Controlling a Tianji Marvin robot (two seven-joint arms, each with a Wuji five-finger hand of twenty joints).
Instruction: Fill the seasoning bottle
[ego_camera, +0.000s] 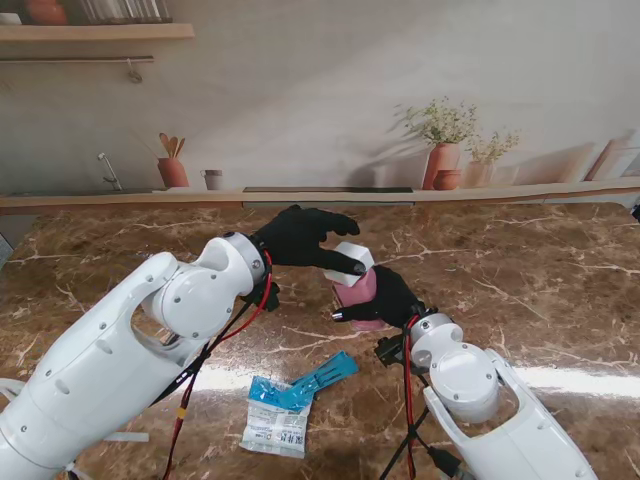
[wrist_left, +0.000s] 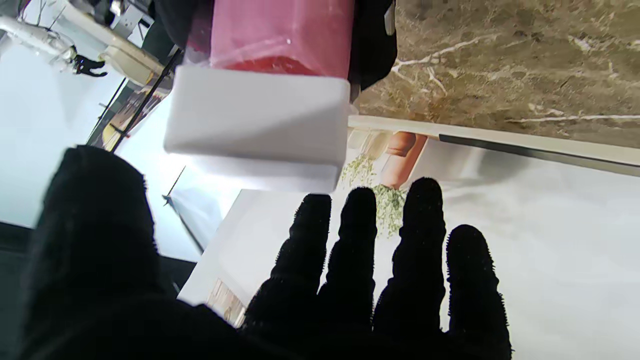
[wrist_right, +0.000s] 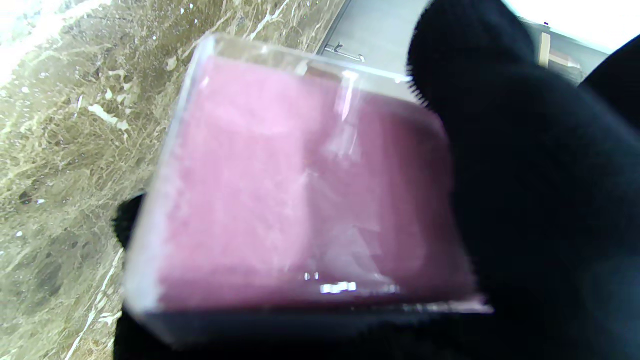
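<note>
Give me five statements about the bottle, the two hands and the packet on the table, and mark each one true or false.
1. The right hand in its black glove holds the clear square seasoning bottle with pink contents. True.
2. The bottle's white rectangular cap lies on the table beside the packet. False: it sits on the bottle's top, at the left hand's fingers.
3. The torn blue and white seasoning packet lies flat on the brown marble table, nearer to me than the bottle. True.
4. The left hand holds the packet. False: the packet lies on the table with no hand touching it.
5. The bottle is empty. False: pink contents show through its clear walls.
</note>
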